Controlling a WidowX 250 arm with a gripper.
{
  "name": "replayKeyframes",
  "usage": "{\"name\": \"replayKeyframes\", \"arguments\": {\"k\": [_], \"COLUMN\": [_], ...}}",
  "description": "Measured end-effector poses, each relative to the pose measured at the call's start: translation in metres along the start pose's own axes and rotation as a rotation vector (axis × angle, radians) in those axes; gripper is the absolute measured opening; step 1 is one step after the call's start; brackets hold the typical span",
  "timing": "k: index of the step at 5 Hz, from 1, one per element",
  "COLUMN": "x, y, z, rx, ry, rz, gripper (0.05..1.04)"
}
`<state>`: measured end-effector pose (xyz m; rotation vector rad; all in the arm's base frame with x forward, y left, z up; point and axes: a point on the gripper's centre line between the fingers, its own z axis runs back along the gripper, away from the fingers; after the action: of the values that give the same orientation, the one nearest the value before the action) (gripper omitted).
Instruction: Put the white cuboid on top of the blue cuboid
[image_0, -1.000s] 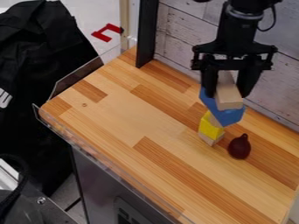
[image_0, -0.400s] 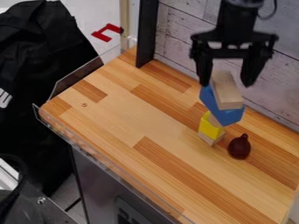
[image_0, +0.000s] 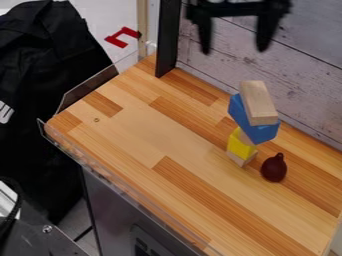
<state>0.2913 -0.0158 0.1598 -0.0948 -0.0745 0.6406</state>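
My gripper (image_0: 234, 49) hangs at the top edge of the camera view, open, with nothing between its fingers and well above the stack. A pale, wood-coloured cuboid (image_0: 259, 102) lies on top of the blue cuboid (image_0: 252, 122), touching it and turned at a slight angle to it. Beneath the blue cuboid stand a yellow block (image_0: 240, 146) and pale wooden pieces, partly hidden by the blocks above.
A dark red, pear-shaped object (image_0: 274, 168) sits just right of the stack's base. The wooden table (image_0: 153, 135) has a transparent rim along its left and front edges. A whitish plank wall (image_0: 220, 65) and a black post (image_0: 168, 40) stand behind.
The gripper, earlier around the pale cuboid, has opened, let it go and moved up and slightly left. The stack has kept its place.
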Motion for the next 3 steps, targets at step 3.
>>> {"name": "replayKeyframes", "arguments": {"k": [3], "x": [-0.023], "y": [0.155], "z": [-0.052], "rx": [0.226], "ry": [0.131], "rz": [-0.469], "gripper": [1.001]}}
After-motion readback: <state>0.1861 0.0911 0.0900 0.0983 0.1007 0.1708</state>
